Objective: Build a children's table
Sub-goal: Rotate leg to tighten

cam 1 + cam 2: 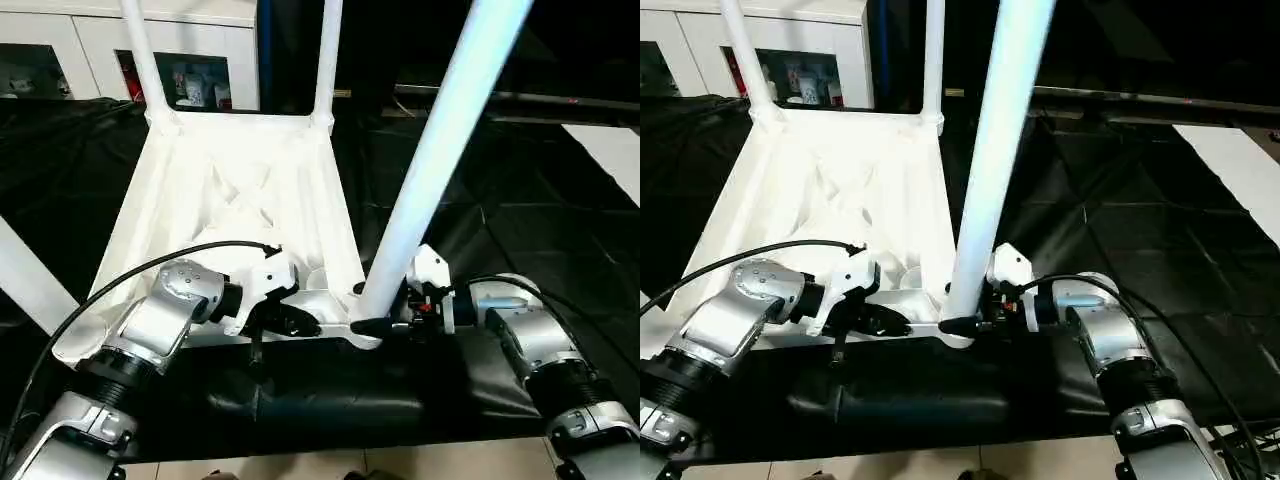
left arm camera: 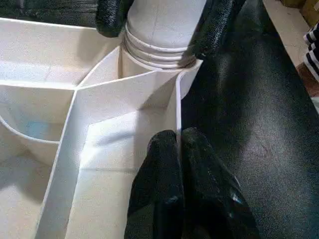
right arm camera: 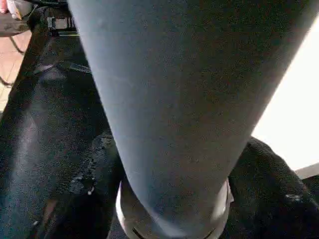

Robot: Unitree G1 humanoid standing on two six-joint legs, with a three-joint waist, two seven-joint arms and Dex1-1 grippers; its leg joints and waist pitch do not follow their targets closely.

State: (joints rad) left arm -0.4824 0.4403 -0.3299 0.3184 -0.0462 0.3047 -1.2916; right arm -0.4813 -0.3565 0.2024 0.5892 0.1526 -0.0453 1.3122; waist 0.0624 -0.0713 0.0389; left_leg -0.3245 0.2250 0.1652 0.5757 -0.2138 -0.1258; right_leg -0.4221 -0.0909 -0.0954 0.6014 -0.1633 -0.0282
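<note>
My right claw (image 1: pixel 385 322) grasps the near leg (image 1: pixel 430 165) at its socket, its axis rising steeply; left claw (image 1: pixel 300 322) clenched just beside, on the top's thin rim

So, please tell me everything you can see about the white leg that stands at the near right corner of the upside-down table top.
The near right leg is a long, smooth white tube, plastic by its look. It stands tilted, its top leaning to the right, with its ringed lower end in the round corner socket of the table top. The right gripper has its black fingers around the base. The left gripper grips the top's thin rim close beside it.
</note>
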